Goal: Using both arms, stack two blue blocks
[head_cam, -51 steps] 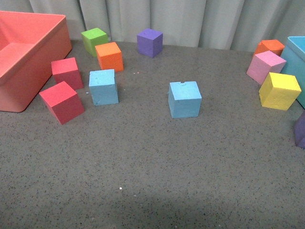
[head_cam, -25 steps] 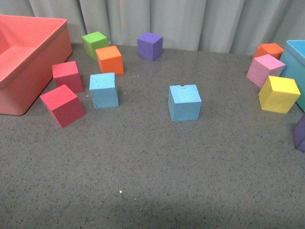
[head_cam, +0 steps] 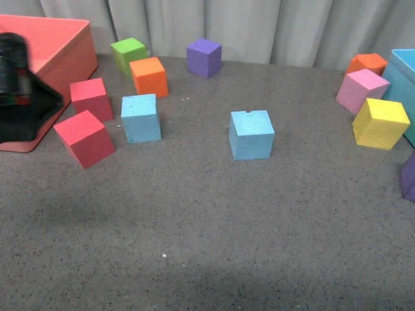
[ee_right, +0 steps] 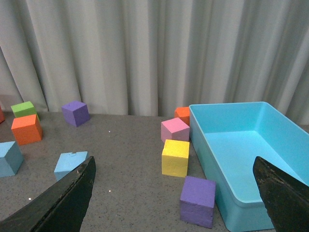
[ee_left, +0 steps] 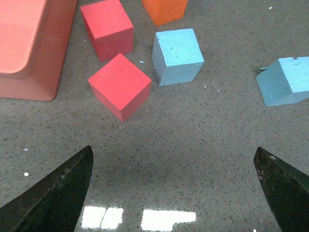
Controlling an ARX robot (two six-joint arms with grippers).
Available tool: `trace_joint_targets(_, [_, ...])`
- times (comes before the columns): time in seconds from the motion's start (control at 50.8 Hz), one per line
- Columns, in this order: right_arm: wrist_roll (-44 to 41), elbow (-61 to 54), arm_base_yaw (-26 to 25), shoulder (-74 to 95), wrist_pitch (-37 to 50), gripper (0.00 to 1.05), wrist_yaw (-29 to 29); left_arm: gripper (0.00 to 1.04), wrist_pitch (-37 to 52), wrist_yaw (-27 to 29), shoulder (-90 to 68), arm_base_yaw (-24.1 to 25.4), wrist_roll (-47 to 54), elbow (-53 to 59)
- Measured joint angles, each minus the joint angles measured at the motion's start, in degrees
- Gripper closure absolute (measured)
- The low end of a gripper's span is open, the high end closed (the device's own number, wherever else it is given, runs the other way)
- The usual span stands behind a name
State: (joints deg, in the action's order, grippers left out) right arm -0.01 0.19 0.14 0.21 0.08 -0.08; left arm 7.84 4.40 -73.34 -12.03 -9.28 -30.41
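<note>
1. the left arm [head_cam: 19,97] shows at the left edge, in front of the salmon bin [head_cam: 65,39]. the right arm is out of the front view.
2. the left gripper [ee_left: 173,150] has its jaws spread wide with nothing between them. the right gripper [ee_right: 174,159] is spread wide and empty too, and sits well away from the blocks.
3. the left blue block [head_cam: 141,117] sits on the table, just right of the near red block [head_cam: 84,138] and just nearer than the orange block [head_cam: 149,76]. the mid blue block [head_cam: 251,134] stands alone mid-table, well apart from it. nothing is stacked yet.
4. step in hand, as i judge it: bringing the left gripper over the left blue block for a pick.
5. to do it well, centre the jaws over the block and line them up with two opposite faces before going down.
6. the near red block's corner lies close to the blue block's left side. a finger dropped there may shove the red one or tip the blue, so keep clear of that corner.
7. foam gives, so close only until the hold is firm, then lift straight up above the neighbours before moving right.
8. the right gripper could steady the mid blue block. set the carried block square on top and let go only when it sits flat.
</note>
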Motion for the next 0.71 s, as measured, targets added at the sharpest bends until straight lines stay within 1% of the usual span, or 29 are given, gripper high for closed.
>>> trace_joint_targets(0.138, [0.0,0.0,0.0,0.0,0.0,0.1,0.0,0.07,-4.0,2.1,-12.2,-0.9,-3.1,-10.6])
trace_joint_targets(0.256, [0.0,0.0,0.0,0.0,0.0,0.1,0.0,0.07,-7.2,1.8,-22.3,-1.9,-4.3,-21.8])
trace_joint_targets(0.354, [0.0,0.0,0.0,0.0,0.0,0.1,0.0,0.07,-12.9,1.4,-29.1,-2.6,-4.8,-29.9])
trace_joint_targets(0.413, [0.0,0.0,0.0,0.0,0.0,0.1,0.0,0.07,-14.7,0.3,-32.7,-2.8,-4.8,-33.5])
trace_joint_targets(0.551, [0.0,0.0,0.0,0.0,0.0,0.1,0.0,0.07,-17.6,0.2,-39.4,-2.8,-4.5,-40.0])
trace_joint_targets(0.708, [0.0,0.0,0.0,0.0,0.0,0.1,0.0,0.07,-20.5,1.3,-45.8,-2.6,-4.4,-47.2])
